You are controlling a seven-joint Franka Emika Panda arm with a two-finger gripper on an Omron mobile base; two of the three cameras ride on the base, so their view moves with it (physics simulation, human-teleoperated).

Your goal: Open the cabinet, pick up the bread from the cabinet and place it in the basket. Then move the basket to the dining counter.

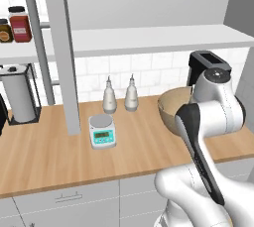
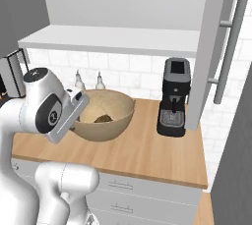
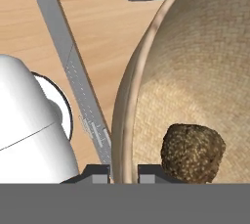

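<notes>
Fingers (image 3: 97, 173) of the gripper (image 3: 124, 174) sit on either side of the basket (image 3: 205, 61) rim, one outside the wall and one inside, pinching it. Bread (image 3: 193, 152) lies inside the basket just past the inner finger, on the sloping woven wall near the rim. From the right base view, the bread (image 2: 103, 119) rests low in the basket (image 2: 110, 121), which sits on the wood worktop (image 2: 147, 155) with the arm reaching over its near edge. Beyond it, a black coffee machine (image 2: 174, 96) stands beside the open cabinet (image 2: 206, 47) door. Farther left along the worktop are a small scale (image 1: 102, 131) and two bottles (image 1: 120, 93) against the tiled wall.
</notes>
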